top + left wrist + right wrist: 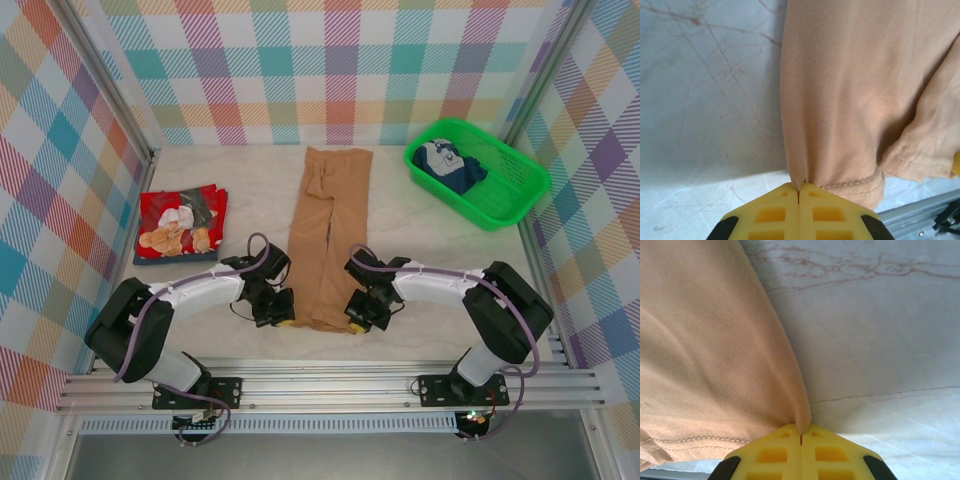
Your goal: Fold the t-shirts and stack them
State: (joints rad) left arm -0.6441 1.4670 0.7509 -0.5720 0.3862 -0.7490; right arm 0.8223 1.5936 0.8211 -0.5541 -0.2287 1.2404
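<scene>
nearest to us, at the near edge of the table (420,225), both arms have hold of the tan pair of trousers (325,230). the left gripper (798,192) has its yellow jaws pressed together on the trousers' near left corner, with a small pleat of cloth pinched at the very tips. the right gripper (801,432) is clamped the same way on the near right edge, just above the stitched hem. from there the pair of trousers runs away from us as a long narrow strip lying flat down the middle of the table, its far end wrinkled. we judge it light, soft and limp. it will sag and swing between the two pinches, hold no shape of its own, and crease wherever it is dropped, though nothing about it is fragile. the knit looks matte rather than slippery, yet so little cloth sits in each pinch that it could slide out, or only the top layer might come along. we would hold it as now, at the two near corners on the thicker hem, and keep them level and apart so the strip stays taut when it is carried over. further off on the left the red shirt (182,225) lies as a folded square, the likely base for the stack. at the far right a green basket (500,200) holds a dark blue and white garment (450,165).
</scene>
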